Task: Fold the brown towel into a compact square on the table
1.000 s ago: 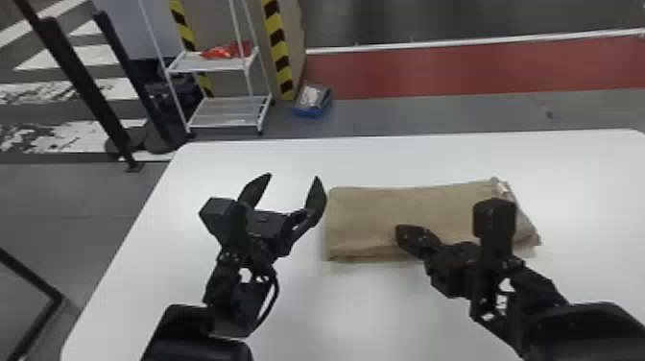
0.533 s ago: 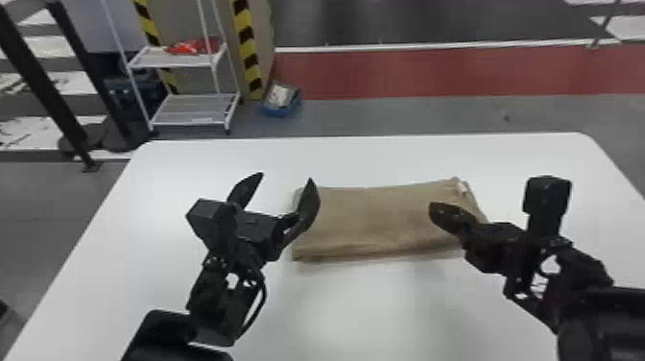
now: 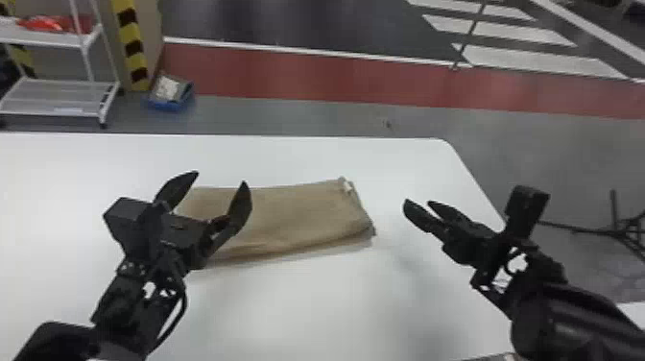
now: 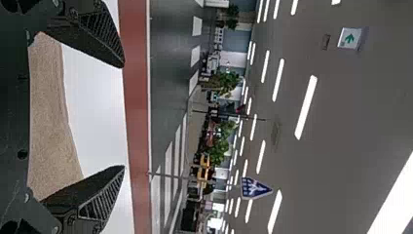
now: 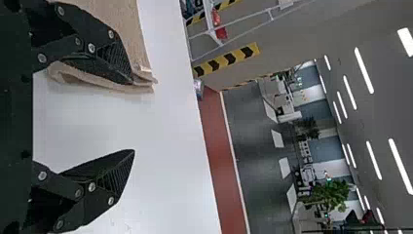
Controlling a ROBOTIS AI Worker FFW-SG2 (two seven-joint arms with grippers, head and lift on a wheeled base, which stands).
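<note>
The brown towel (image 3: 297,216) lies folded into a flat rectangle on the white table (image 3: 336,307), a small white tag at its far right corner. My left gripper (image 3: 220,178) is open above the towel's left end, hiding part of it. Off the towel's right side, my right gripper (image 3: 417,204) is open with nothing held. In the left wrist view the towel (image 4: 51,117) shows beyond the open left gripper (image 4: 123,116). In the right wrist view the towel's layered edge (image 5: 141,78) appears behind one finger of the right gripper (image 5: 132,117).
The table's right edge (image 3: 472,180) runs close beyond my right gripper. Past the far edge stand a white shelf cart (image 3: 57,98) and a blue bin (image 3: 170,96) on the floor. A black stand (image 3: 619,230) is on the floor at the right.
The head view has turned rightward. My right gripper has moved right, from over the towel to beside it. The left gripper stays open near the towel's left end.
</note>
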